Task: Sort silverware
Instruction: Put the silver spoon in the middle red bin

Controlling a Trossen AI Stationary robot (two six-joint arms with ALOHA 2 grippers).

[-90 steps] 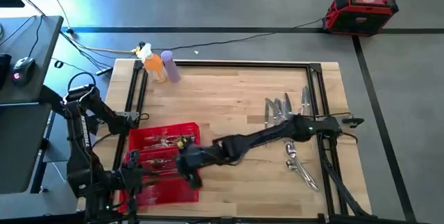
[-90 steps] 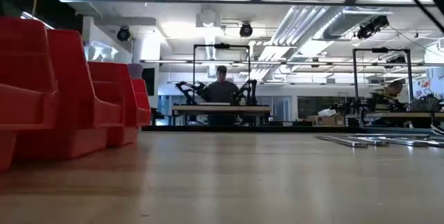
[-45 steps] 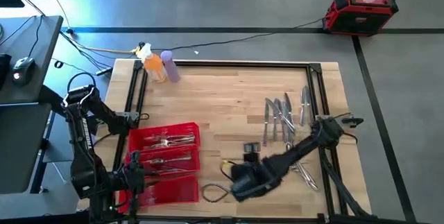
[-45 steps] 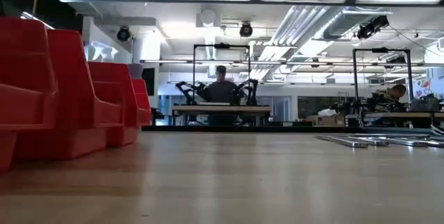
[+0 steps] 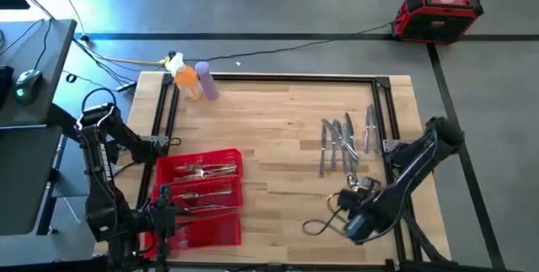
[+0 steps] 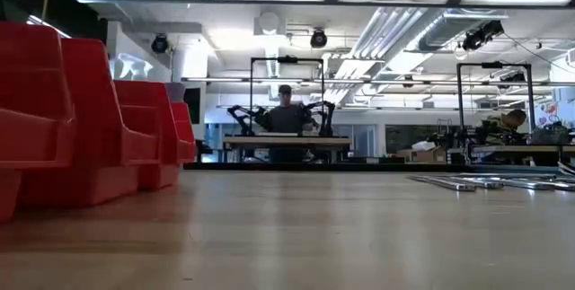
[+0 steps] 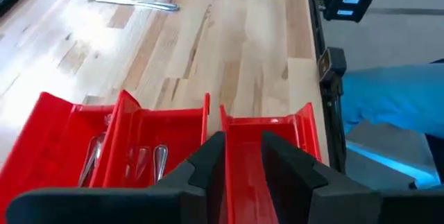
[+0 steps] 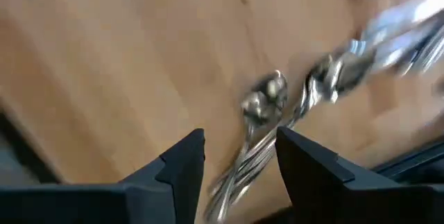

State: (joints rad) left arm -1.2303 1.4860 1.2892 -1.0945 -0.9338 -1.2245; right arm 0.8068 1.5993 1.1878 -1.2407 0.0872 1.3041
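The silverware (image 5: pixel 344 140) I'm sorting sits in two places: a loose cluster of knives and forks lies on the bare wood at the right side of the table (image 5: pixel 278 120), with a small pile of spoons (image 8: pixel 263 99) just nearer me from it, and some pieces already lie in the compartments of the red tray (image 5: pixel 202 198) at the table's left front. From my right wrist camera I see the spoons lying on the wood directly ahead, their bowls between the two dark fingers (image 8: pixel 182 165) in the frame; the right gripper (image 8: pixel 239 158) stands open with a clear gap and has hold of nothing. From above, that right gripper (image 5: pixel 358 217) sits near the front right corner, just beside the spoons. My left gripper (image 7: pixel 241 158) waits over the tray's end compartment, fingers parted a little and empty; forks or spoons show in the next two compartments. An orange bottle (image 5: pixel 187 80) and a purple bottle (image 5: pixel 206 81) stand touching at the far left corner. In the low camera a person (image 6: pixel 286 115) sits at a bench far behind the table.
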